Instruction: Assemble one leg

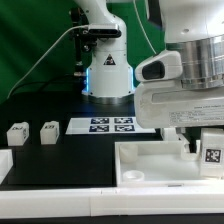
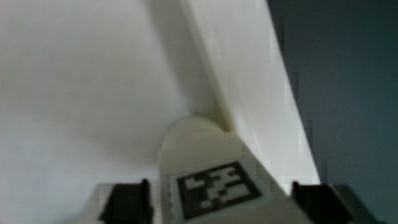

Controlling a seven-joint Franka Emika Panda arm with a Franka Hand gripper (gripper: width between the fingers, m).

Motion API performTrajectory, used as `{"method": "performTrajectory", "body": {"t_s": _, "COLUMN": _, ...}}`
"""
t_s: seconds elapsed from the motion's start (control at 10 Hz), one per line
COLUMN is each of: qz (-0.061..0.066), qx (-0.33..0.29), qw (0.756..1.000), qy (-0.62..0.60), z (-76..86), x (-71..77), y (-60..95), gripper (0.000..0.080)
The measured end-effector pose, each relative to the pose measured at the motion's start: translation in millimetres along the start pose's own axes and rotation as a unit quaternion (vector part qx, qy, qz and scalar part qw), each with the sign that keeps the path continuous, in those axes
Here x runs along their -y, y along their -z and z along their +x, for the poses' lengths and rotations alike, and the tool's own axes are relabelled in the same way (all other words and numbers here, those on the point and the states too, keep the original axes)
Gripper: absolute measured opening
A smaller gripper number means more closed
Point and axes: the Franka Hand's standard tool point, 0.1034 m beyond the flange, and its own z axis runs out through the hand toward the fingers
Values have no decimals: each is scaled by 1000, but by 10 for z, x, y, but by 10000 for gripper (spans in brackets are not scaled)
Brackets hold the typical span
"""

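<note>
My gripper (image 1: 204,147) hangs over the right end of the large white tabletop (image 1: 150,168) and is closing on a small white leg (image 1: 212,152) whose black-and-white tag faces the camera. In the wrist view the leg (image 2: 217,185) sits between my two dark fingertips (image 2: 125,203), tag towards the camera, pointing down at the tabletop's raised rim (image 2: 222,70). Whether the leg's far end touches the tabletop is hidden. Two more white legs (image 1: 17,133) (image 1: 48,131) stand on the black table at the exterior view's left.
The marker board (image 1: 112,125) lies flat behind the tabletop, in front of the robot base (image 1: 107,70). A white block (image 1: 4,165) shows at the left edge. Dark table shows beside the tabletop in the wrist view (image 2: 347,90).
</note>
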Motion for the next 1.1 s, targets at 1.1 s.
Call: {"method": "performTrajectory", "body": {"t_s": 1.1, "qz": 54, "qx": -15, "qw": 865, "qy": -498, "z": -9, "x": 79, "y": -65, "gripper": 387}}
